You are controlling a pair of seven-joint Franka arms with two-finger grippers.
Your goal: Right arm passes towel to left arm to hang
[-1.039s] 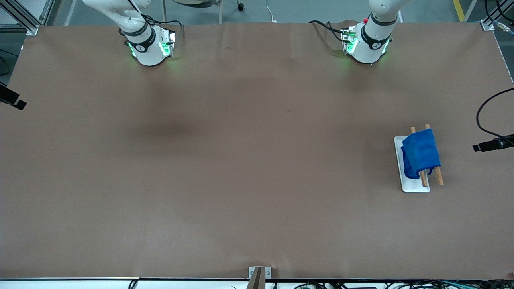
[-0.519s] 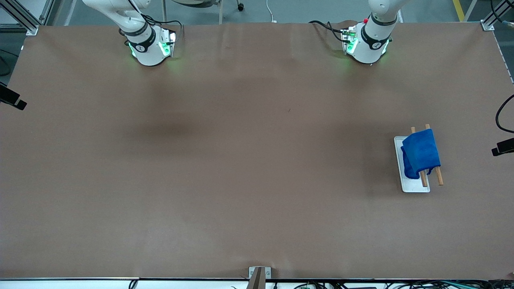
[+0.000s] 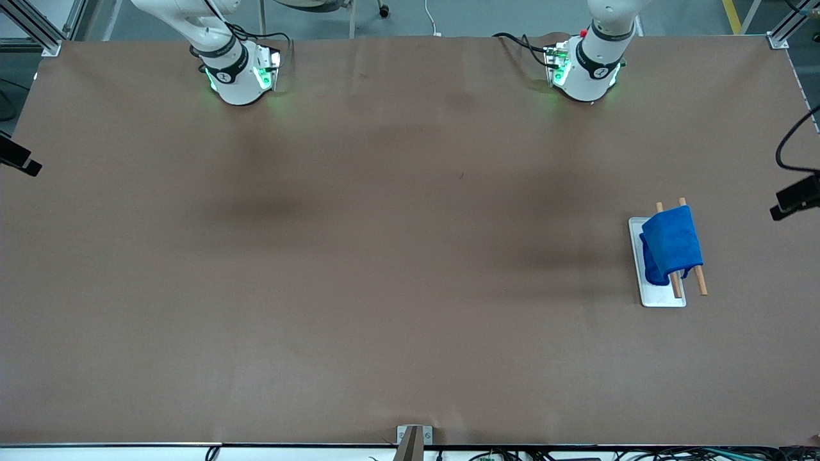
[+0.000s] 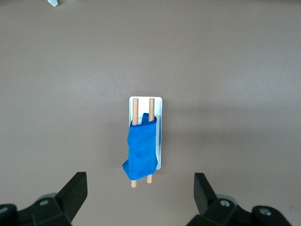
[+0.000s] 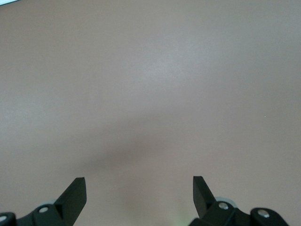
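Evidently the hanging looks done: the towel (image 3: 670,245) drapes over the wooden rack (image 3: 700,280), well below the left end effector (image 4: 140,195), fingers apart. The right end effector (image 5: 139,195), also spread, hovers over bare desk (image 5: 150,84); nothing seems left.

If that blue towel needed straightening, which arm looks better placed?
Probably the left: its open gripper hangs over the towel on the rack; the right gripper sees only bare table.
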